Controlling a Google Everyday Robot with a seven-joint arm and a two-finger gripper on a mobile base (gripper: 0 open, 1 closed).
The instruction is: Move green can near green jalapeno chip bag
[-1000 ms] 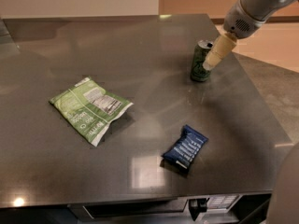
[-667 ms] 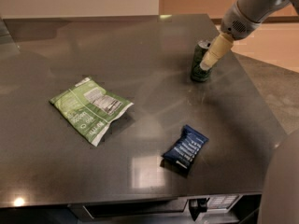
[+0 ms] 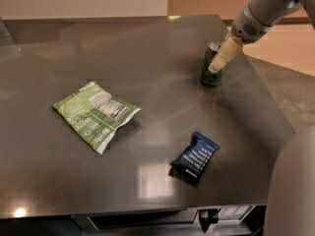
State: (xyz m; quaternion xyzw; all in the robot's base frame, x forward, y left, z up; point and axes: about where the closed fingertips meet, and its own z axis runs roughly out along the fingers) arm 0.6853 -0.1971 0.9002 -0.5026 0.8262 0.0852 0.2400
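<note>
Lowered slightly since before, the gripper (image 3: 217,64) overlaps the small green metal can (image 3: 210,78), far right on the dark grey counter (image 3: 147,48); whether it grips, I cannot tell.

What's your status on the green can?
End effector at green can, far right of table. Can upright, apart from green jalapeno chip bag at left. Blue packet lies off the direct path.

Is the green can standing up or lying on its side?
Upright. The green can stands on its base on the table, with its silver top facing up. The claw is at the can's upper right side.
</note>
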